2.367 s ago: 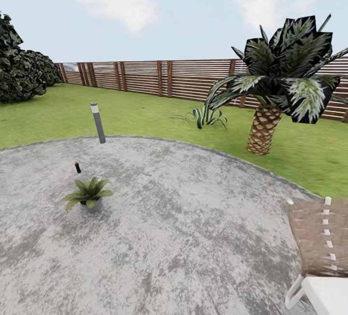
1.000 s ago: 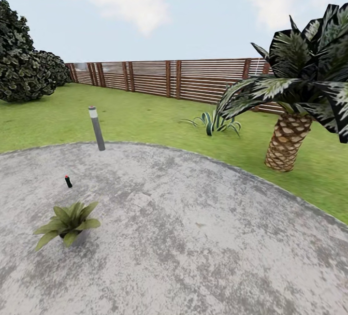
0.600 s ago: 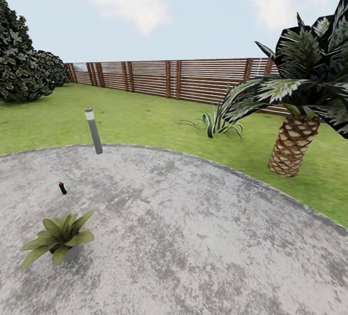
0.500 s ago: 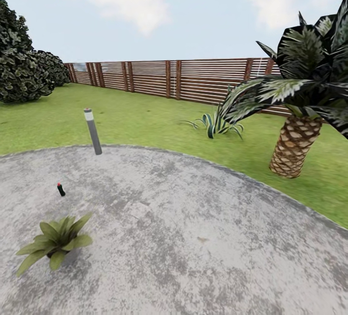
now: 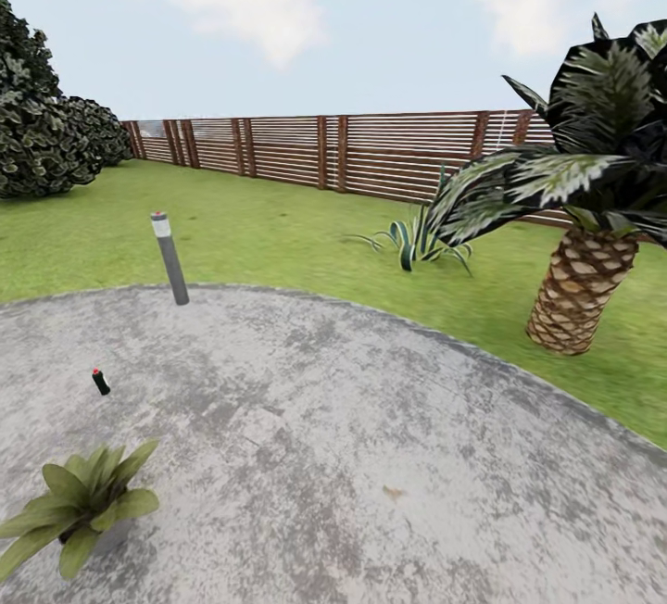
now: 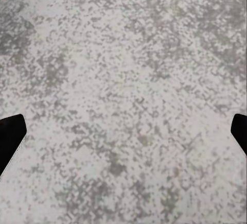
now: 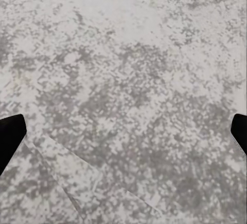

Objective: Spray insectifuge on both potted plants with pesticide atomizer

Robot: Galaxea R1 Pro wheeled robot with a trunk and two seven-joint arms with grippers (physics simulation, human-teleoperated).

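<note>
At far left a potted plant (image 5: 79, 507) sits on the stone patio (image 5: 371, 456), the pesticide atomizer (image 5: 100, 383) standing near it, beyond, untouched. Both the left hand (image 6: 123, 131) and right hand (image 7: 123, 131) hang spread wide, empty, over bare stone. Pickup and all spraying appear to remain.

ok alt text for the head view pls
A round grey stone patio holds a small dark pesticide atomizer and, nearer the camera, a leafy potted plant. Beyond lie a grey bollard light, lawn, a palm and a slatted wooden fence.
</note>
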